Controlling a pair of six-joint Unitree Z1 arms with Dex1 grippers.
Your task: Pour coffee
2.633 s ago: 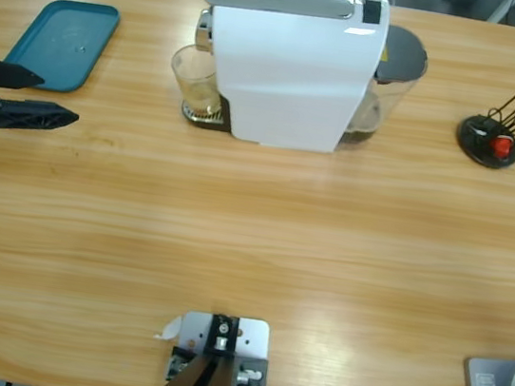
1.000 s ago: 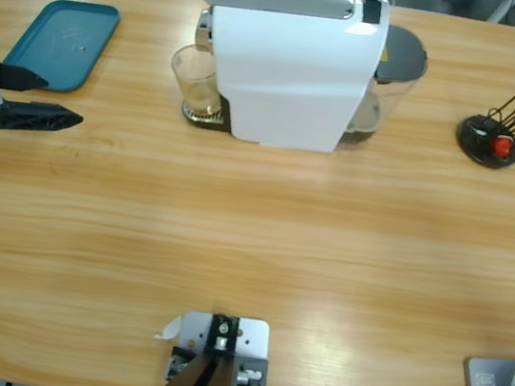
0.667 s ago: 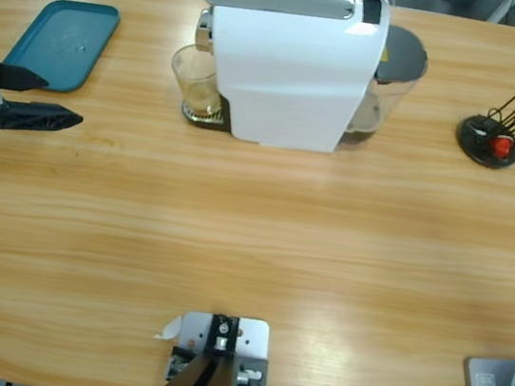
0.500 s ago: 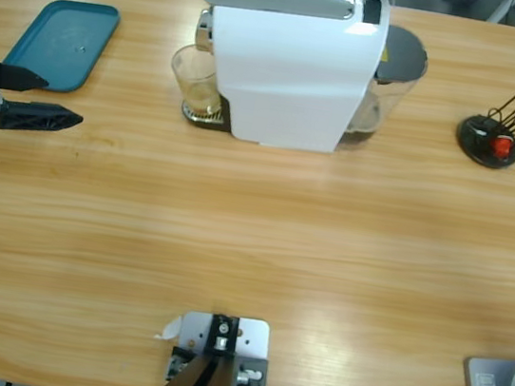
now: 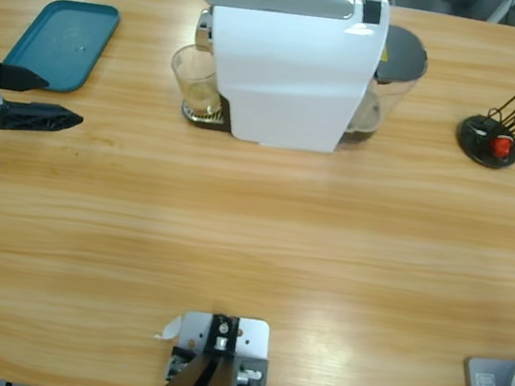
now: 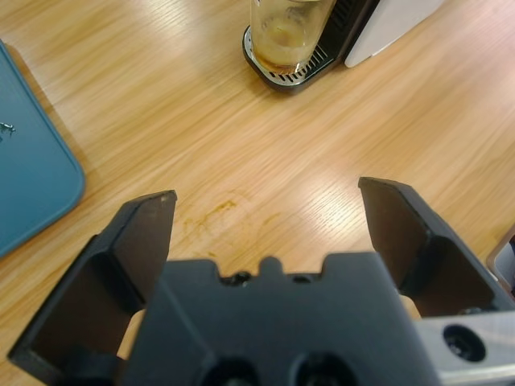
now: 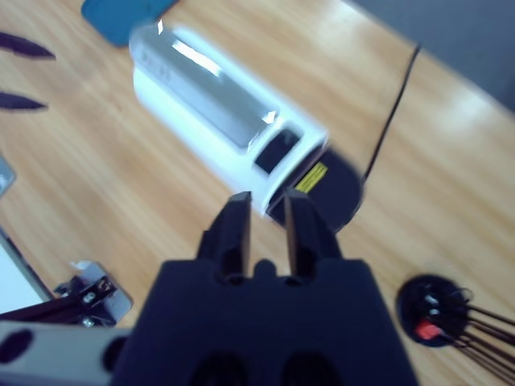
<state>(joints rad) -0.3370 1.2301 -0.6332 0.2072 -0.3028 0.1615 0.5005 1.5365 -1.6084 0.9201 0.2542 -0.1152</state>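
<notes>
Nothing on the table has shifted; the left gripper [image 5: 43, 97] stays spread wide, well apart from the coffee [image 6: 280, 48]. Right gripper [image 7: 265, 221] nearly closed, empty.

White coffee machine [image 5: 289, 68]; teal tray [image 5: 62, 43]; dark brown coffee [image 6: 282, 58], tan foam; light wood-grain table [image 5: 251, 240].

Glass [image 6: 288, 32] top cropped; right end effector [image 7: 264, 229] blurred.
</notes>
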